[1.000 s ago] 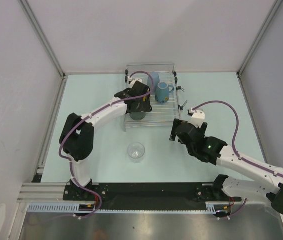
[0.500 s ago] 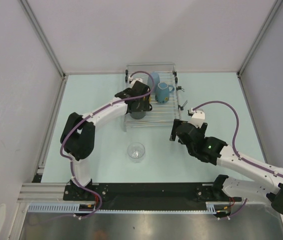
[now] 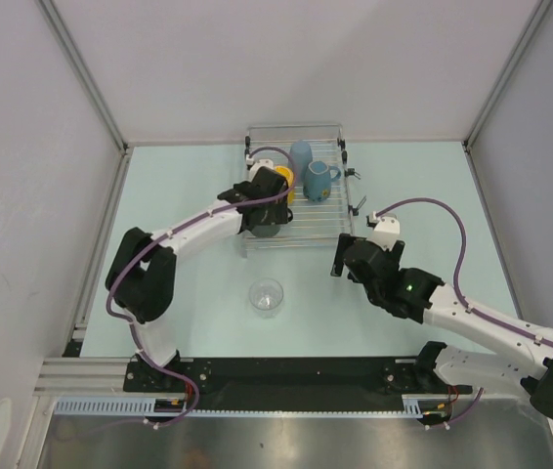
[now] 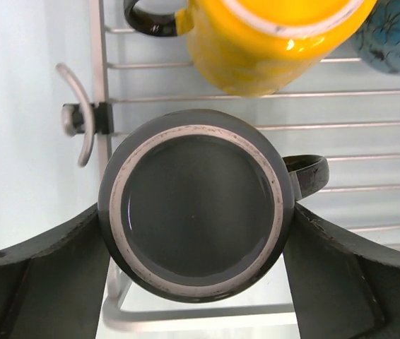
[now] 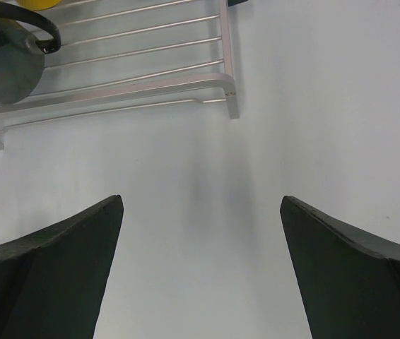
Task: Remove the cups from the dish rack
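Observation:
The dish rack (image 3: 296,217) stands at the back middle of the table. On it are the yellow mug (image 3: 284,184), the blue handled mug (image 3: 318,181) and the pale blue handleless cup (image 3: 300,154). My left gripper (image 3: 265,217) is shut on the upturned dark grey mug (image 4: 196,212) over the rack's front left corner, with a finger (image 4: 44,275) pressed on each side. The yellow mug (image 4: 271,42) lies just beyond it. The clear glass tumbler (image 3: 267,296) stands on the table. My right gripper (image 5: 201,205) is open and empty, in front of the rack's right corner (image 5: 225,92).
The table is pale green, walled on three sides. A black rail (image 3: 286,376) with both arm bases runs along the near edge. Small hooks (image 3: 357,203) stick out from the rack's right side. A hook (image 4: 80,123) is clipped on its left rail.
My left wrist has drawn back and left over the dark grey mug, uncovering the yellow mug, and its elbow has swung left. The right arm has not moved.

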